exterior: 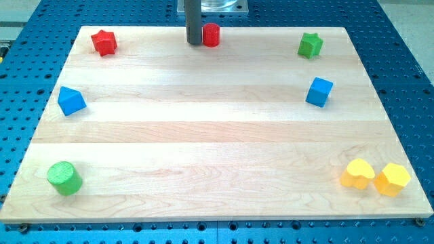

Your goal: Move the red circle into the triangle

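Upright near the surface's (pixel 203 135) top edge: red circle (pixel 211 34), round, long axis unclear. Just to its left, maybe touching: my tip (pixel 194 43); no jaws, nothing held. Elsewhere: blue triangle (pixel 70 100), red star (pixel 104 42), green star (pixel 310 45), blue cube (pixel 319 91), green cylinder (pixel 64 178), two touching yellow blocks: heart (pixel 357 174), hexagon (pixel 392 178). Rod top cut off.
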{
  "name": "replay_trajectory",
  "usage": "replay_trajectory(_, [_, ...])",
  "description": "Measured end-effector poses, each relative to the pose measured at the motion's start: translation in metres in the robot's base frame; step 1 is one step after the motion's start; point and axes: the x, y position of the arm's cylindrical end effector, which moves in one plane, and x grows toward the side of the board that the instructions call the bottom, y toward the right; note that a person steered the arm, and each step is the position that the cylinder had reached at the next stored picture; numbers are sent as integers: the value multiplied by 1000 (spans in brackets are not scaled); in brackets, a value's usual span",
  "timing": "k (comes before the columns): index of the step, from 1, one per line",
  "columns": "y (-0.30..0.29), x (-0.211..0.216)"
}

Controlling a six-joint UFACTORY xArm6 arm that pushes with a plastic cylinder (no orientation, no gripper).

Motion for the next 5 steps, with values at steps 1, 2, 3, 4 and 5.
replay_trajectory(1, [-24,-20])
replay_trajectory(2, [16,-33])
replay_trajectory(3, [97,-27])
replay_trajectory(4, [75,9])
replay_trajectory(5, [-40,12])
